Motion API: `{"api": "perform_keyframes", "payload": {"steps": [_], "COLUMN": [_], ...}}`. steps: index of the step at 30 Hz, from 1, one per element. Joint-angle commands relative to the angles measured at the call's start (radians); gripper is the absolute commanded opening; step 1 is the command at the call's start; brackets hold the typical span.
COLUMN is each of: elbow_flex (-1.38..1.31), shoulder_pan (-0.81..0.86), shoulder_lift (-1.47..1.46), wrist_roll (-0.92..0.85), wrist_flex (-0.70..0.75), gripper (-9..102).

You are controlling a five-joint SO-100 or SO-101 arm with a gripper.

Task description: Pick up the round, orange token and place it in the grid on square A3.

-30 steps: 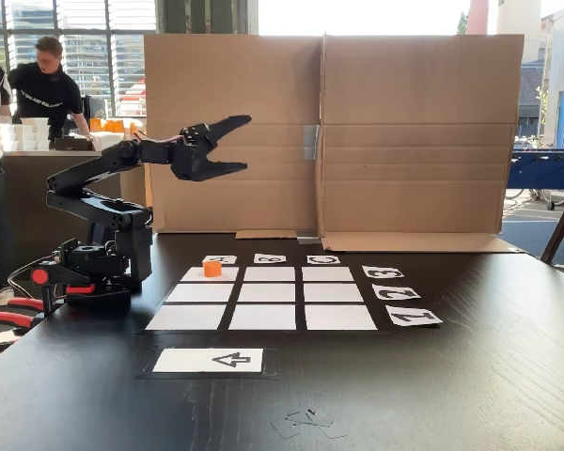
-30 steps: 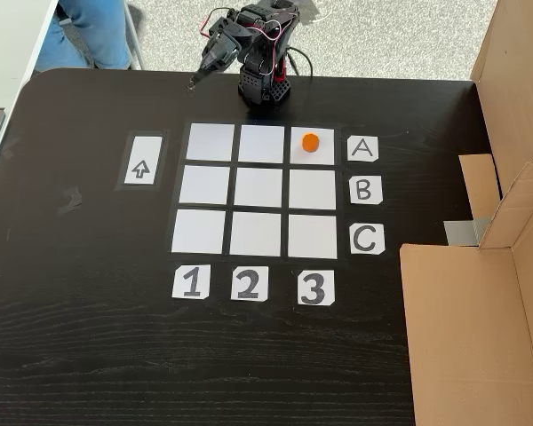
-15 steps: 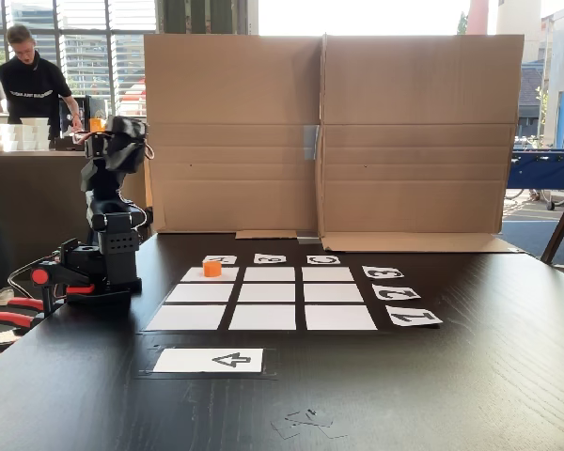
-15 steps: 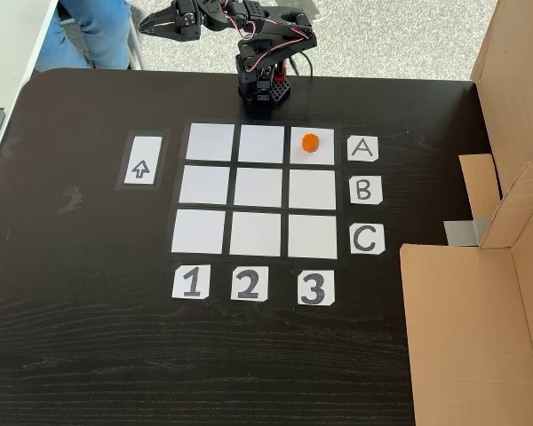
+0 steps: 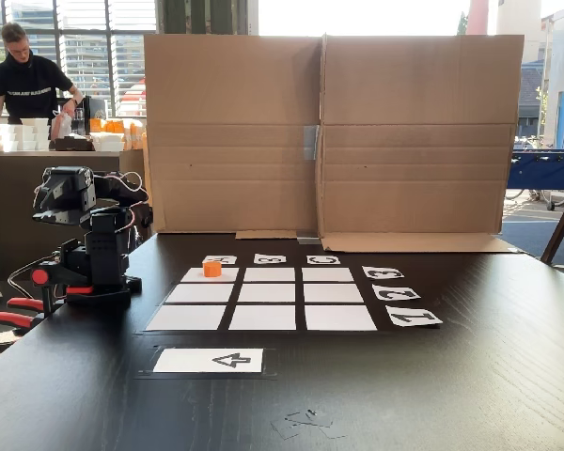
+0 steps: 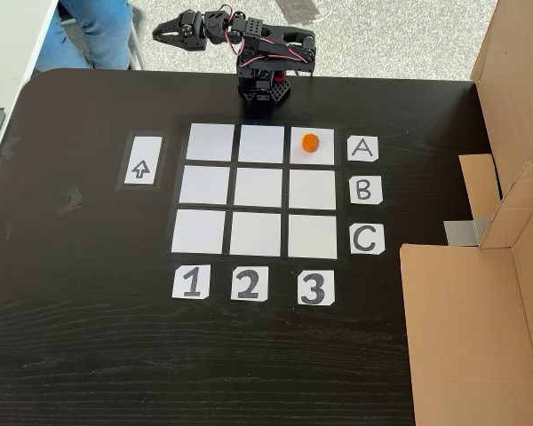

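Orange plastic, by the look of it: the token [image 6: 310, 142] sat on square A3 [image 6: 313, 153], the corner cell of the grid [image 6: 258, 189] beside the A label [image 6: 362, 149] and in line with the 3 label [image 6: 315, 287], and it showed there again in the low fixed view [image 5: 211, 268]. One token, nine white cells, six labels in all, three letters and three numbers, plus one arrow card [image 6: 143, 161] just beside the grid. By the layout, the placing looked done. The gripper [image 6: 166, 29] hung off past the table's far edge in the view from above, well apart from the token, its fingers shut and nothing between them. Judging by its small, smooth, stubby shape, the token would be light and stiff, a touch slippery on its curved side; the best hold would be across that round side, jaws straddling it from above and low enough not to squirt it out. One arm, folded over its base [image 5: 94, 272] at the table's edge
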Motion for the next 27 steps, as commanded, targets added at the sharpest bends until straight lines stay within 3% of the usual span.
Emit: {"api": "perform_keyframes", "payload": {"steps": [1, 18, 27], "elbow_flex": [0.048, 0.089, 0.089], "shoulder_pan": [0.034, 0.058, 0.067], "shoulder_lift": [0.043, 0.137, 0.143], "wrist_roll": [0.003, -0.018, -0.015], "wrist_flex": [0.012, 0.227, 0.235], "gripper": [-1, -1, 0]}}
